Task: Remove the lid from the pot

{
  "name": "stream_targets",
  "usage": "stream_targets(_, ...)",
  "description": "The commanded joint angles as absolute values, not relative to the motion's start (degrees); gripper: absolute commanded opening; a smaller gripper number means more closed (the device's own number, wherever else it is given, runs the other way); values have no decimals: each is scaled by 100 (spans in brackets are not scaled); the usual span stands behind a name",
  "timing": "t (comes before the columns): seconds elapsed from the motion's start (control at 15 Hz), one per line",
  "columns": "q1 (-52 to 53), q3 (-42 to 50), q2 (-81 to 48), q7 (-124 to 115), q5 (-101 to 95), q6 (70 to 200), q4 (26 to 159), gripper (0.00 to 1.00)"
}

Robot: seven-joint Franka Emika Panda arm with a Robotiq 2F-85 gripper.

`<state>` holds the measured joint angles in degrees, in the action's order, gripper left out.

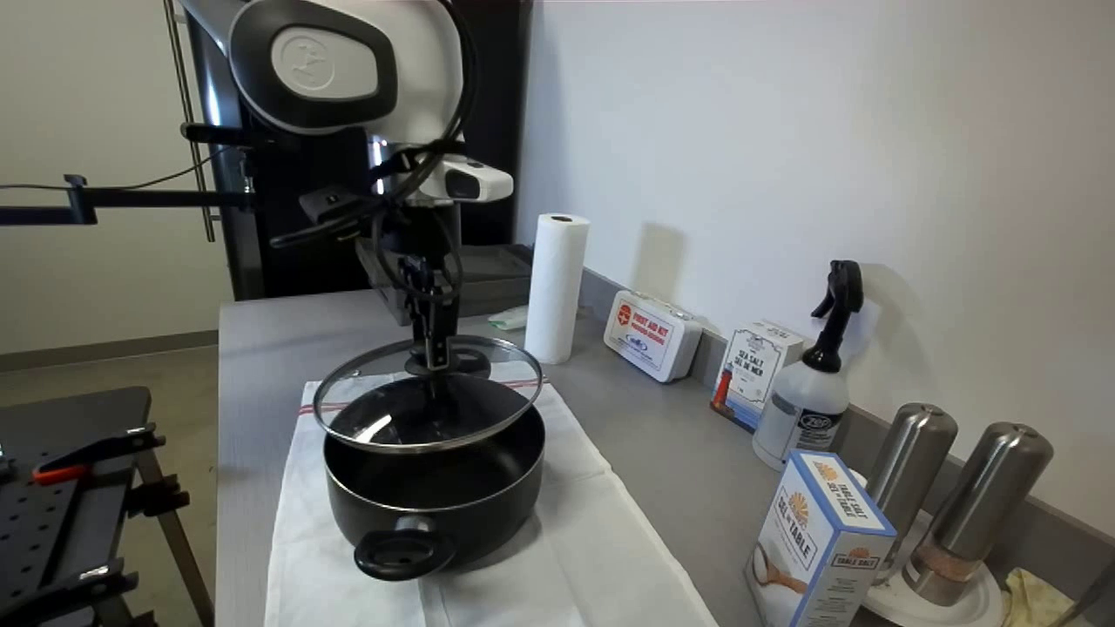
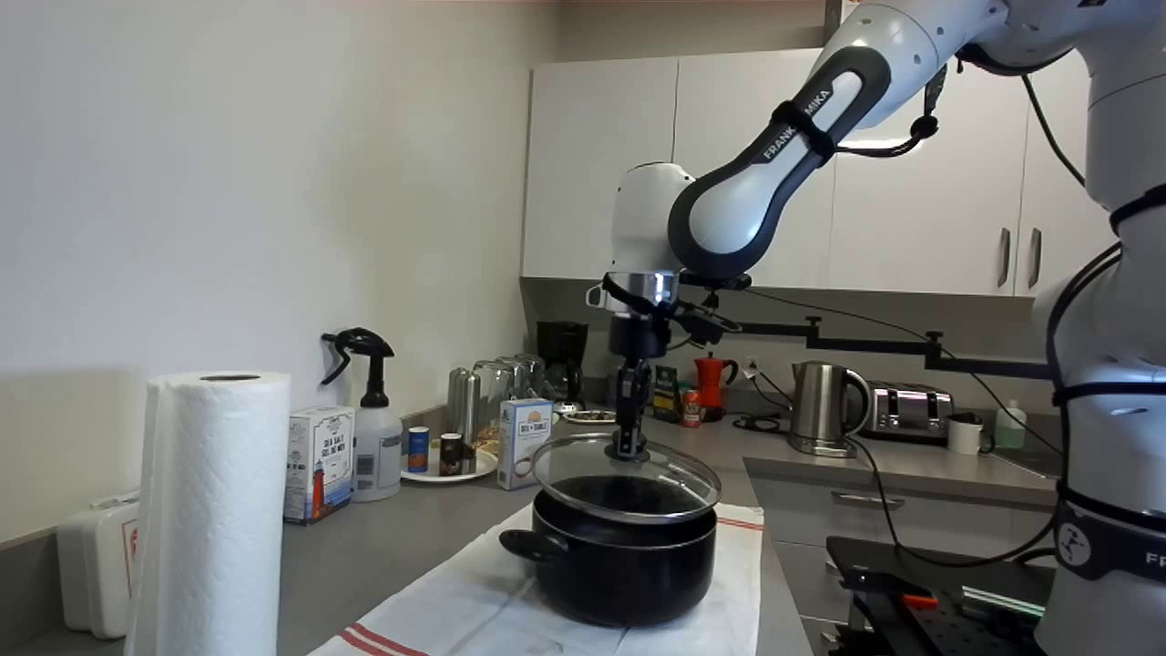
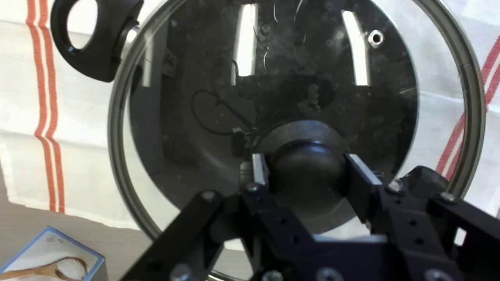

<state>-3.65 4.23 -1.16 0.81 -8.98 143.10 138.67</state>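
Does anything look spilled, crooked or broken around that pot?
Nothing stands out: no spill or damage shows. The lid hangs above the pot, but the gripper has it by the knob, which fits removing it; the towel underneath is just creased.

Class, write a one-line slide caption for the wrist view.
The hand holds the glass lid by its black knob, above the pot on striped cloth.

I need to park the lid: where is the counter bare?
Bare: the countertop strip between the dish towel and the first aid kit, sea salt box and spray bottle by the wall; the lid might overlap the towel. The towel shows bare cloth on that side of the pot. Crowded: around the table salt box, with steel grinders close by.
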Motion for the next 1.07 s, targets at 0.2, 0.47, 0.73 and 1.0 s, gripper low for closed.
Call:
stream_targets(0.2,-42,69,46,28,-1167,14170,13832,25)
stream_targets(0.47,211,-191,-59,44,-1229,14140,13710,25)
stream_targets(0.73,466,-448,-263,120,-1270,14037,13493,25)
stream_targets(1.0,698,-658,-598,228,-1298,13808,13164,25)
